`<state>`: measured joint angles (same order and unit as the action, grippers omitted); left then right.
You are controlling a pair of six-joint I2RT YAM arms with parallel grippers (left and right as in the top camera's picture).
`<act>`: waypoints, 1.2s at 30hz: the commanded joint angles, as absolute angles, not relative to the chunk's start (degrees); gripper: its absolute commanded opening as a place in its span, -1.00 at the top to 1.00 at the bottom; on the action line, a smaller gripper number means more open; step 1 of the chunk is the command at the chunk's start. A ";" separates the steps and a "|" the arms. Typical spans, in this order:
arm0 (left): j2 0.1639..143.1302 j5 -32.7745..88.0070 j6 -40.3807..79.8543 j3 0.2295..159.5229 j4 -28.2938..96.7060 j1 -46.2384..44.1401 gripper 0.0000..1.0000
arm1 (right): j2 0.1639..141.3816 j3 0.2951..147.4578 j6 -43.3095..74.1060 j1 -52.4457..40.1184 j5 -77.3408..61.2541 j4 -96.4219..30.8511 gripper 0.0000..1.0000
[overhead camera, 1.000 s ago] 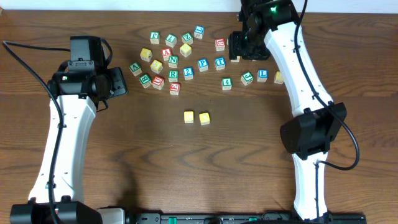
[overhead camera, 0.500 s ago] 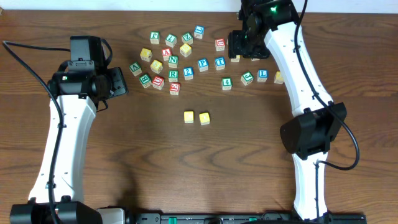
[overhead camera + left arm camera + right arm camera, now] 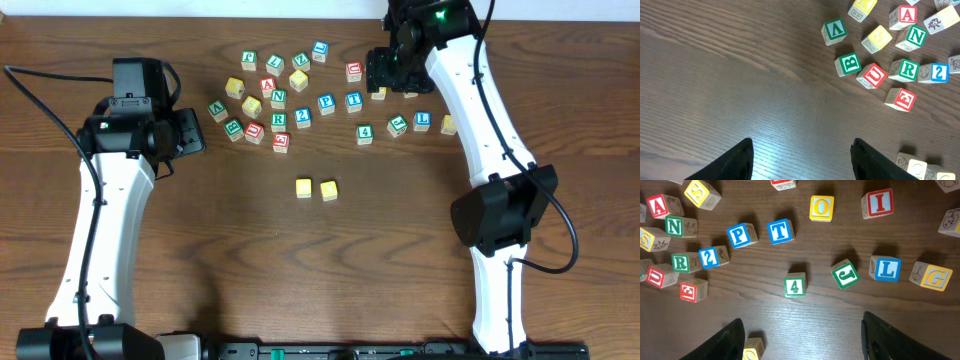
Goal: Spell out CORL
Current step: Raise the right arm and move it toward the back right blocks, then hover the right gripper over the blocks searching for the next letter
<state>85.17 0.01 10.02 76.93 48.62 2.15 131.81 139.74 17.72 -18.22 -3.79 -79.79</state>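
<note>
Dark wooden table (image 3: pixel 300 280), green R cube (image 3: pixel 903 70)

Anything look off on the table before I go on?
Nothing damaged or spilled. Of the pair mid-table, the right yellow cube sits slightly twisted against the left yellow cube. The loose cubes above lie at all angles.

Hand (image 3: pixel 802 146) spread, seemingly empty; green R cube (image 3: pixel 903 70) upper right.

R cube (image 3: pixel 680 261) showing white letter on green, L cube (image 3: pixel 886 269) showing white on blue, two cubes (image 3: pixel 304 187) showing plain yellow tops, table (image 3: pixel 740 75) showing dark brown woodgrain
</note>
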 commanded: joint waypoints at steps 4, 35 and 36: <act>85.73 -0.64 9.04 77.87 48.36 2.35 -0.23 | 131.90 140.77 17.10 -16.91 -3.11 -79.68 -0.40; 85.73 -0.64 9.04 77.84 47.94 2.35 -0.23 | 131.92 140.73 21.23 -15.11 -2.94 -79.09 -0.42; 85.73 -0.64 9.04 77.84 47.94 2.35 -0.23 | 131.92 140.73 21.19 -14.76 -2.92 -79.09 -0.43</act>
